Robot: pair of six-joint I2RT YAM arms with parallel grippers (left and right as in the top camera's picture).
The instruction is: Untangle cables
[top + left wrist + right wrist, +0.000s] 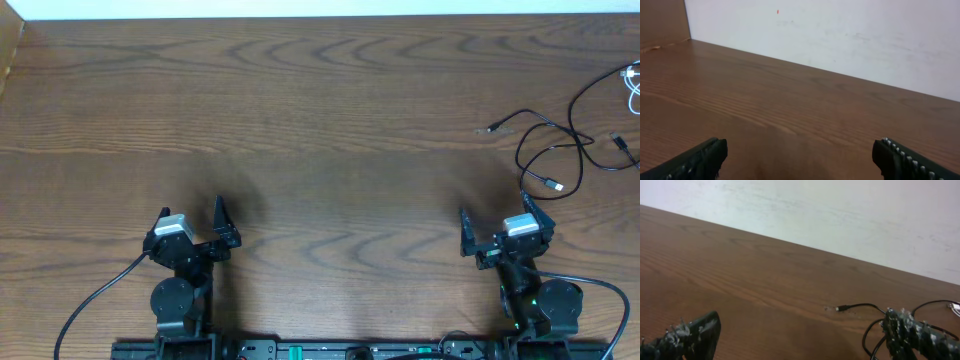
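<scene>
The black cables [560,135] lie in loose loops at the right side of the table, with plug ends toward the left and near my right arm. A white cable [630,82] shows at the far right edge. My right gripper [497,228] is open and empty, close in front of the loops. In the right wrist view the black cable [860,306] and its plug lie beyond the open fingers [805,337]. My left gripper [192,222] is open and empty at the front left, far from the cables. The left wrist view shows only bare wood between its fingers [800,159].
The wooden table [300,130] runs back to a white wall [840,215]. A raised wooden edge [8,55] stands at the far left corner. Thick black robot wires [90,305] trail from both grippers at the front.
</scene>
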